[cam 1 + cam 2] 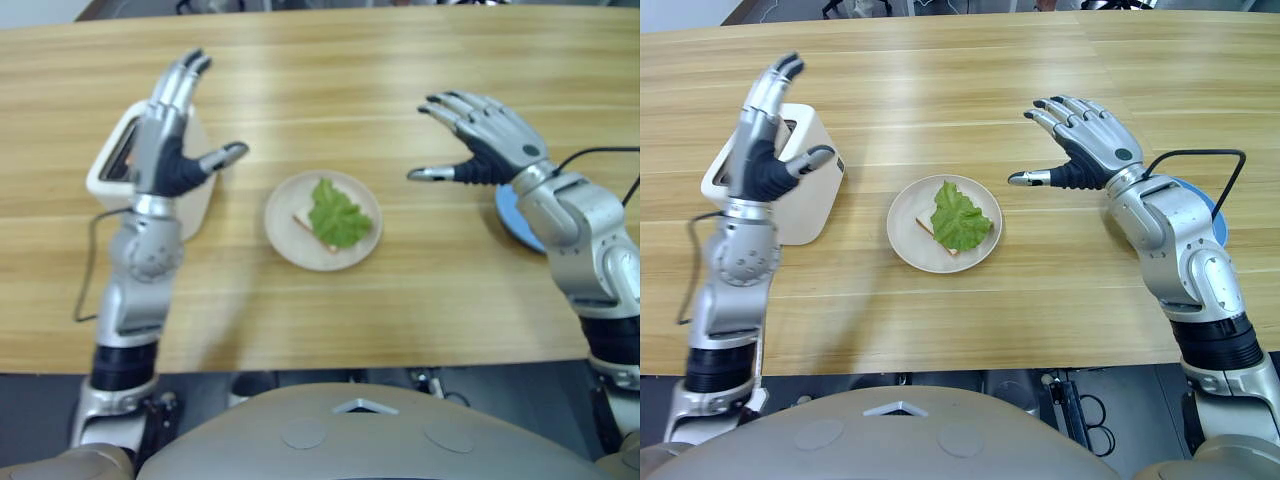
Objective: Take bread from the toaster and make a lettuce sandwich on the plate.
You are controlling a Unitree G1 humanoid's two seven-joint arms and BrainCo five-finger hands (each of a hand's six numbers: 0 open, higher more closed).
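Noted left hand [165,140] held upright over the toaster [815,205], fingers straight and spread, thumb out to the side, grasping nothing; recorded right hand [1085,140] likewise wide open and empty, palm down, hovering above the tabletop [940,80] to the right of the plate [905,238].

Placed toaster, white and boxy, at the left of the tabletop, partly behind the left hand; could not tell what sat in its slot; traced a dark cord [88,265] looping from the left wrist to the forearm.

Found plate, round and pale, between the two hands, near the middle of the tabletop; saw one slice of bread [303,218] lying flat on it; logged a green lettuce leaf [958,220] on top, covering most of the slice, lettuce uppermost.

Marked a blue disc [1212,215] flat on the tabletop beneath the right forearm, largely hidden by it; noted a black cable [1200,152] looping just beside it.
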